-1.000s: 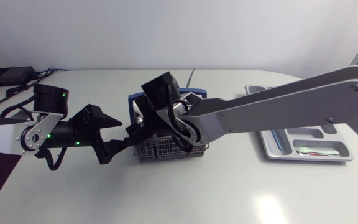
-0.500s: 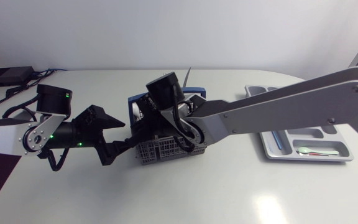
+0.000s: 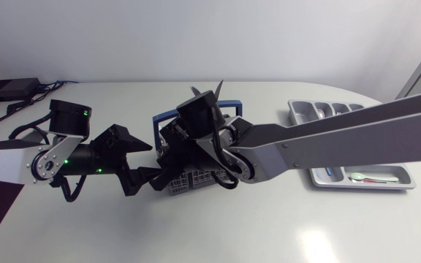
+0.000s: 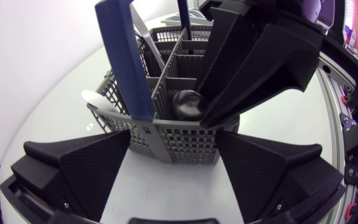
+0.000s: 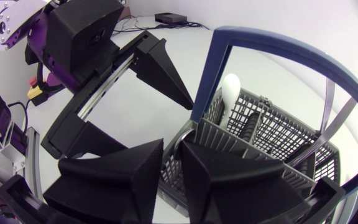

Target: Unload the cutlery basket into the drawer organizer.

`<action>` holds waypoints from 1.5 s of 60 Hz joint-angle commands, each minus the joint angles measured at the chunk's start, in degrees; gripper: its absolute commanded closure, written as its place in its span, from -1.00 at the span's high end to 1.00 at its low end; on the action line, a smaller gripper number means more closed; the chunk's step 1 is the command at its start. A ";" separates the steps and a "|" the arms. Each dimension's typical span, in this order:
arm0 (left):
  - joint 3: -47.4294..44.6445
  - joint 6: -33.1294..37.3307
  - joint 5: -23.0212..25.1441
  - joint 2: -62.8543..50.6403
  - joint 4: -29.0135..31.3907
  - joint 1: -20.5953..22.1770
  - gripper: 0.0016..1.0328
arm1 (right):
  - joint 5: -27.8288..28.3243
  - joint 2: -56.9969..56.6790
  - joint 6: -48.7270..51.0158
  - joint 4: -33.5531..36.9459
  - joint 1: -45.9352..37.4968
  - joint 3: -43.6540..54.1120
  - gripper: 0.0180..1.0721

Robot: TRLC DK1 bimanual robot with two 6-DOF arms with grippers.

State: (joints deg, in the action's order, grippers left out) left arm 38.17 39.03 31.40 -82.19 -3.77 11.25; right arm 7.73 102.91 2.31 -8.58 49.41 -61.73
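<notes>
The counter (image 3: 283, 226) is a smooth white surface with a rounded front edge, and a soft patch of glare sits on its near part. At its far left corner 1 flat black box (image 3: 9, 90) lies flat, with thin cables (image 3: 47, 85) running from it along the back edge. In the right wrist view the same box (image 5: 173, 17) shows at the counter's far end.

basket (image 4: 185, 140): grey plastic mesh | handle (image 4: 126, 62): smooth blue plastic | table (image 3: 269, 226): smooth, glossy white
</notes>
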 commanded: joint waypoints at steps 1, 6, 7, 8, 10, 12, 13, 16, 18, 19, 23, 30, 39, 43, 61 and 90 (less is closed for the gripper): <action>-0.64 -0.62 -0.02 -0.86 -1.06 0.53 0.84 | 0.10 -1.22 0.95 0.93 0.43 1.62 -0.59; -0.56 -0.71 -0.02 -0.78 -1.06 0.62 0.84 | -0.43 -1.14 0.95 0.67 0.25 1.53 -0.64; -0.56 -0.71 -0.02 -0.78 -1.06 0.62 0.84 | -0.61 -1.14 0.86 0.67 0.25 1.35 -0.65; -0.56 -0.71 -0.02 -0.86 -1.06 0.62 0.84 | -0.78 -1.05 0.86 0.67 0.16 1.27 -0.65; -0.64 -0.71 -0.02 -0.78 -1.06 0.71 0.84 | -0.96 -0.87 0.86 0.49 0.16 1.18 -0.65; -0.73 -0.71 -0.11 -0.78 -1.06 0.88 0.84 | -0.96 -0.78 0.86 0.41 0.07 0.91 -0.65; -0.82 -0.71 -0.11 -0.86 -1.06 0.88 0.84 | -0.96 -0.70 0.77 0.41 0.07 0.83 -0.65; -0.82 -0.71 -0.20 -0.78 -1.06 0.88 0.84 | -1.05 -0.52 0.68 0.41 0.07 0.56 -0.65; -0.91 -0.71 -0.20 -0.78 -1.06 0.88 0.84 | -1.05 -0.52 0.68 0.32 0.16 0.48 -0.66; -0.82 -0.71 -0.20 -0.78 -1.06 0.97 0.84 | -1.05 -0.52 0.68 0.32 0.16 0.39 -0.70; -0.91 -0.71 -0.20 -0.78 -1.06 0.97 0.83 | -1.66 -0.26 0.59 0.05 0.43 0.21 -0.74; -0.91 -0.71 -0.20 -0.69 -1.06 1.15 0.83 | -2.01 0.27 0.51 -0.03 0.60 -0.14 -0.82; -1.00 -0.62 -0.28 -0.60 -1.06 1.32 0.83 | -2.19 0.18 0.07 0.23 0.51 -0.14 -0.89; -1.08 -0.62 -0.28 -0.60 -1.06 1.24 0.83 | -2.19 -0.26 -0.02 0.23 0.51 0.04 -0.89; -1.17 -0.62 -1.16 -0.16 -0.98 1.85 0.83 | -1.13 -5.00 -0.72 0.32 0.16 1.97 -0.89; -0.91 -0.71 -1.69 1.16 -0.45 1.85 0.83 | 9.32 -23.20 -1.08 8.32 -4.32 3.38 -0.89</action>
State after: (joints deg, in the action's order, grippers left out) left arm 38.17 39.00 29.87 -82.13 -4.19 12.62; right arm 15.31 84.20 1.72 -1.41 46.22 -59.07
